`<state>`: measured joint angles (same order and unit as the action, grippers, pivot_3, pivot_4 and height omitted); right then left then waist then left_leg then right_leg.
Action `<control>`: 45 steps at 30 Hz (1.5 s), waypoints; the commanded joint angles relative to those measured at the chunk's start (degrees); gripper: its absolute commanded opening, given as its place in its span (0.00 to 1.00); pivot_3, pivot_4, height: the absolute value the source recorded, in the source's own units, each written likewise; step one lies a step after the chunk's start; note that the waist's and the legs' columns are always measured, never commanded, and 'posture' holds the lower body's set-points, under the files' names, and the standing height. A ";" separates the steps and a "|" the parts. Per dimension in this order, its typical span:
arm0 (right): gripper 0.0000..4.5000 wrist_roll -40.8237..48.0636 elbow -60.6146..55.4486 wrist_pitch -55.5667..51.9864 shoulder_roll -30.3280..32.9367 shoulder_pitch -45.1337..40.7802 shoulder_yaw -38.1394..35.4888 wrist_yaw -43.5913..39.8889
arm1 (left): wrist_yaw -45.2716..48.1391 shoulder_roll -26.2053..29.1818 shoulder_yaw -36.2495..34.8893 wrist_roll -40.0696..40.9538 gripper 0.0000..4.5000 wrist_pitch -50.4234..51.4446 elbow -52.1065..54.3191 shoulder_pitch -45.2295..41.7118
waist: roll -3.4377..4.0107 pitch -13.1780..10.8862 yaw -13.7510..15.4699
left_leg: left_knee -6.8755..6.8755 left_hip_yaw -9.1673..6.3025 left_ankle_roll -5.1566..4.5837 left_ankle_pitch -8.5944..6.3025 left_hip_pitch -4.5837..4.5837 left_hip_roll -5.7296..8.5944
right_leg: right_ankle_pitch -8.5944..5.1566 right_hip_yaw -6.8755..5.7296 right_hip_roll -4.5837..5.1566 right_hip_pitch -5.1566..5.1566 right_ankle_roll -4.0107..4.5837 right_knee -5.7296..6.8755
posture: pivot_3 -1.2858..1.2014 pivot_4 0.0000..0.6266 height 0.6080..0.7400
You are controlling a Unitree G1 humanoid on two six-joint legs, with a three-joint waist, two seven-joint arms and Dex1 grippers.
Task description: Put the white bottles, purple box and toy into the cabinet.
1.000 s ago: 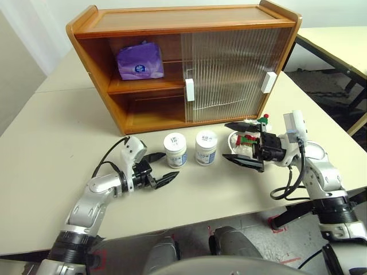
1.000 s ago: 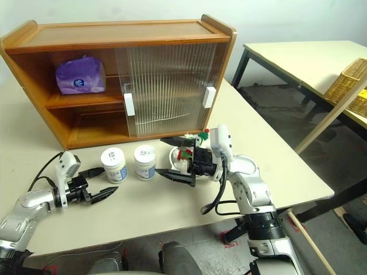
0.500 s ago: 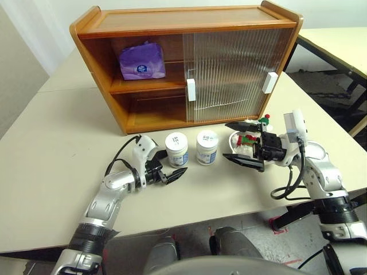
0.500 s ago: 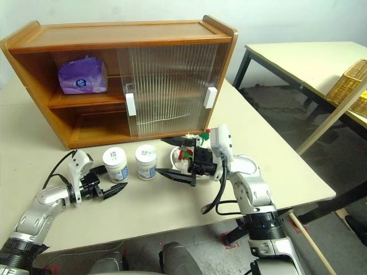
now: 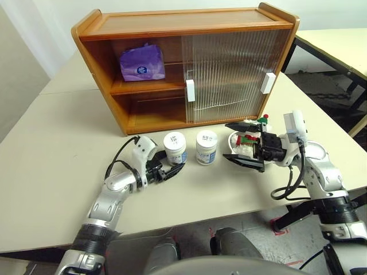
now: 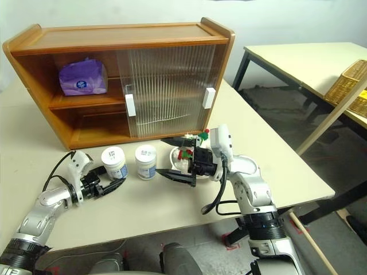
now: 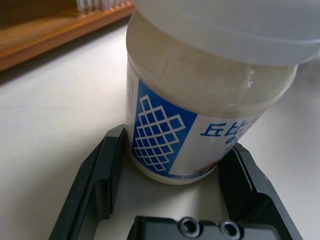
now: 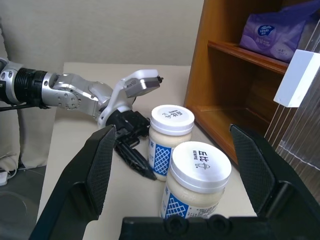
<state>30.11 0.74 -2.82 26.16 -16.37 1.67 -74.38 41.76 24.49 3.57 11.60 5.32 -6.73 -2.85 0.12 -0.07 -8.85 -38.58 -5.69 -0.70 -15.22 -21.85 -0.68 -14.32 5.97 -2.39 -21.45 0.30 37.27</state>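
Observation:
Two white bottles (image 5: pixel 175 148) (image 5: pixel 206 146) stand side by side on the table before the cabinet (image 5: pixel 172 23). My left gripper (image 5: pixel 173 163) is low on the table, its fingers (image 7: pixel 105 170) against both sides of the left bottle (image 7: pixel 200 100), which stands upright. The purple box (image 5: pixel 141 64) lies on the cabinet's upper shelf, left side. The toy (image 5: pixel 248 139) sits in a pale dish (image 6: pixel 175 156) right of the bottles. My right gripper (image 5: pixel 226 141) hovers beside the toy, pointing at the bottles, open with nothing in it.
Ribbed sliding doors (image 5: pixel 229 74) cover the cabinet's right half; its left half stands open. A second table (image 5: pixel 338 40) with a wicker basket (image 6: pixel 350 86) stands at the far right. The table's front edge runs beneath both arms.
My left gripper slid forward to the left bottle and its fingers closed in around it. The right arm, the toy and the other bottle kept still.

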 commanded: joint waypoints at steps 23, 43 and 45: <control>1.00 9.86 -8.36 -9.60 -6.16 2.34 -2.24 8.93 | -16.12 -1.28 -11.76 -2.37 0.69 -6.14 -6.54 -8.43 | -0.12 -0.04 0.94 | 0.06 0.05 0.05 -0.04 -0.07 0.33 | -0.09 0.09 -0.10 -0.04 0.08 -0.01 | 0.44 0.00 1.00; 1.00 7.45 -10.09 -7.43 -8.62 4.01 0.22 10.89 | -21.63 -5.62 -9.11 -5.89 0.69 -5.11 -23.77 -24.51 | -0.30 -0.13 0.94 | -0.01 0.06 -0.02 -0.01 -0.07 0.37 | 0.00 0.11 -0.17 0.04 -0.11 -0.03 | 0.43 0.00 1.00; 1.00 7.33 -10.08 -7.36 -8.66 3.93 0.25 10.92 | -21.87 -5.94 -9.09 -5.73 0.69 -4.66 -24.55 -25.14 | -0.31 -0.13 0.84 | -0.05 0.08 -0.03 -0.01 -0.07 0.38 | 0.01 0.14 -0.32 0.06 -0.14 -0.03 | 0.43 0.00 1.00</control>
<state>37.88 -8.64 -10.68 17.41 -12.35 1.33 -63.40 20.27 18.77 -5.57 6.40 0.42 -30.53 -26.85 -0.18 -0.20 -8.02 -38.64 -5.61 -0.73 -15.24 -21.91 -0.30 -14.31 6.12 -2.74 -21.37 0.14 37.23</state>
